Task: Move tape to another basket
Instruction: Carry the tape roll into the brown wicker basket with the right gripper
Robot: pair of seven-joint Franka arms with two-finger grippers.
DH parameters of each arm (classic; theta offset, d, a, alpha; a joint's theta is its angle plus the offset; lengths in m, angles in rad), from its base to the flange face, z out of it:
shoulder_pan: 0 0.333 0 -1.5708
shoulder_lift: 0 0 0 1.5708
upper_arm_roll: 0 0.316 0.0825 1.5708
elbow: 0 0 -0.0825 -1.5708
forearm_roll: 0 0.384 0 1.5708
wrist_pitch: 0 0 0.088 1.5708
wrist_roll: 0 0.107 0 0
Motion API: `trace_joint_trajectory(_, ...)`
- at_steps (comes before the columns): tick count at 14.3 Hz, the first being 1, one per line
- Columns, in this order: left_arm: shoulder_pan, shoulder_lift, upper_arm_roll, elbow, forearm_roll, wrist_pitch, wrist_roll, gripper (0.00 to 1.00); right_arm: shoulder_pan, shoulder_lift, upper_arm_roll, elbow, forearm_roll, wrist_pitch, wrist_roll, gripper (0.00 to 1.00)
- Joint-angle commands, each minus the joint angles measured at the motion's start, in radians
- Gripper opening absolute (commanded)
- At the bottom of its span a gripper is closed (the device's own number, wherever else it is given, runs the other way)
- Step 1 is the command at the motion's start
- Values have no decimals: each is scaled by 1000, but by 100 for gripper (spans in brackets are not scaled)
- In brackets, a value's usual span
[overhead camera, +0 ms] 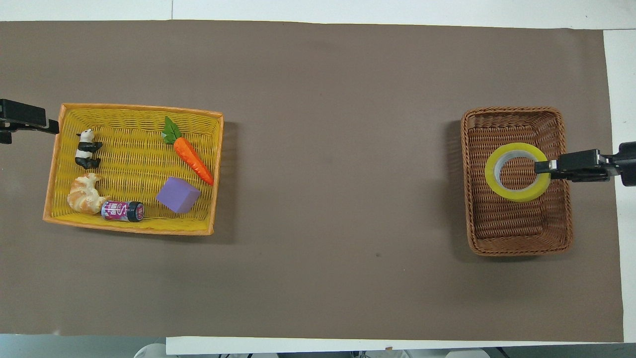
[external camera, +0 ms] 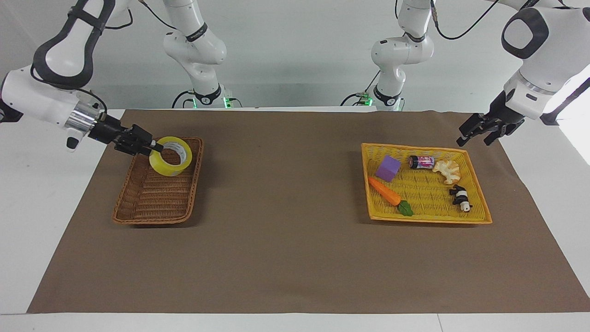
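The yellow tape is a roll with a white core, and my right gripper is shut on its rim. It hangs over the end of the dark-brown wicker basket that is nearer to the robots, well above the rim. In the overhead view the tape lies within the basket's outline, with the right gripper at its edge. My left gripper is open and empty, up in the air beside the corner of the yellow-orange basket at the left arm's end. Only its tip shows in the overhead view.
The yellow-orange basket holds a purple block, a toy carrot, a small can, a croissant and a toy panda. A brown mat covers the table.
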Motion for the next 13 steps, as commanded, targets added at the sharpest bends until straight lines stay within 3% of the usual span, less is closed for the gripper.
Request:
trace_joint_trajectory(1, 2, -3, -12, 2, 61, -5, 12, 100, -38, 35, 16, -30, -15, 13, -118, 0)
trace_joint_trajectory(6, 2, -11, -12, -12, 90, -8, 10, 100, -38, 87, 18, -80, -95, 68, -304, 0)
trace_joint_trajectory(11, 0, -11, -12, -12, 90, -6, 10, 100, -26, 91, 18, -107, -101, 120, -324, 1)
trace_joint_trajectory(13, -1, -11, -12, -12, 90, -6, 10, 100, -25, 93, 18, -106, -139, 142, -329, 20)
